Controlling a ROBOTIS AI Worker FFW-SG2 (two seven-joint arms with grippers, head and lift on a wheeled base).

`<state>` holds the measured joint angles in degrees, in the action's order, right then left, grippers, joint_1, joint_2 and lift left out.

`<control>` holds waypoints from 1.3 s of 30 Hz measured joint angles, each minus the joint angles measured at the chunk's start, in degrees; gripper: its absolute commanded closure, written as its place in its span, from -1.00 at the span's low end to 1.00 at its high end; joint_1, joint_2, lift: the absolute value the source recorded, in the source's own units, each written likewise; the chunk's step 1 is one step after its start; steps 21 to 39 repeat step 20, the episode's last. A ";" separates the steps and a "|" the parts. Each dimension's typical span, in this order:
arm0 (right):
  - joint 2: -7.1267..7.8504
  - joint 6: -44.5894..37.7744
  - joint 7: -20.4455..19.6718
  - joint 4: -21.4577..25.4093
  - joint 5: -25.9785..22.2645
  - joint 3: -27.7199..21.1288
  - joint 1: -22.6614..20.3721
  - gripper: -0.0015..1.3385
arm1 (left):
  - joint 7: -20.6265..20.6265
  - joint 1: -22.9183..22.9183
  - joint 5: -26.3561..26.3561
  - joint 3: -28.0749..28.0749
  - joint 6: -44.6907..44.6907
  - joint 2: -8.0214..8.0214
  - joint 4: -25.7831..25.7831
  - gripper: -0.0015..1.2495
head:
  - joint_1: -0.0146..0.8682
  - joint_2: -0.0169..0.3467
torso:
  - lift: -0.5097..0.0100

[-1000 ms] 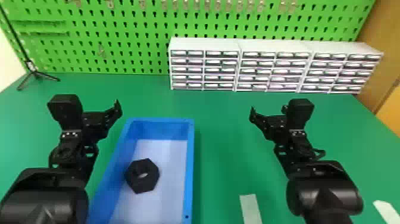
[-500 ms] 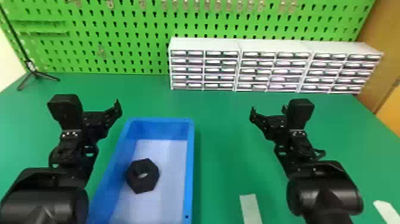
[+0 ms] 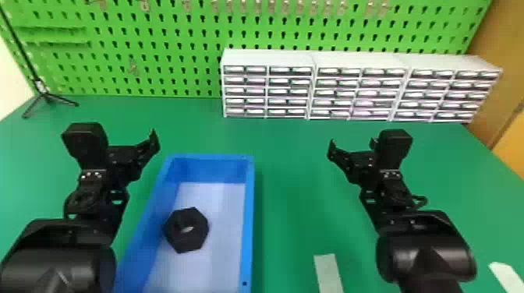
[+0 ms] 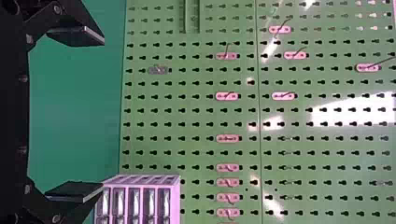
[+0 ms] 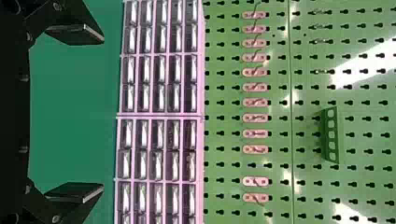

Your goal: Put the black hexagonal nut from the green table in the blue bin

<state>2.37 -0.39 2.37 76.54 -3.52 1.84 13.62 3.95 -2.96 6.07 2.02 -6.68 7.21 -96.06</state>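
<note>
The nut lies flat on the floor of the bin, nearer the bin's left wall than its right and short of the far corners. Whether its side touches that left wall is hard to make out from this angle; it may just be close.

The bin sits on the table, well in from the far edge, where the drawers stand.

The left gripper hangs above the table just off the bin's left edge, its two fingers spread wide with nothing between them. The right gripper is parked over the table, well off the bin's right edge, likewise spread and holding nothing.

By the look of it the placing is done: the nut is inside, no finger is on it, and the task asks for nothing more. The next move calls for no grasp, only for both arms to hold clear or draw back. If the left one goes, it should steer away from the bin's left wall, since a knock there could shift the bin.
</note>
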 measured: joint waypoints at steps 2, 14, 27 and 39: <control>0.00 0.00 0.00 0.00 0.00 0.00 0.00 -0.73 | 0.00 0.01 0.00 -0.03 0.00 0.00 0.00 -0.71 | 0.58 -0.76 | 0.59; 0.00 -0.05 0.00 0.02 0.00 -0.06 -0.09 -0.73 | 0.00 0.06 0.09 0.00 0.00 0.00 0.00 -0.71 | 0.58 -0.76 | 0.59; 0.00 -0.05 0.00 0.02 0.00 -0.09 -0.09 -0.73 | 0.00 0.06 0.15 0.01 0.00 0.00 0.00 -0.71 | 0.58 -0.76 | 0.59; 0.00 -0.05 0.00 0.02 0.00 -0.09 -0.09 -0.73 | 0.00 0.06 0.15 0.01 0.00 0.00 0.00 -0.71 | 0.58 -0.76 | 0.59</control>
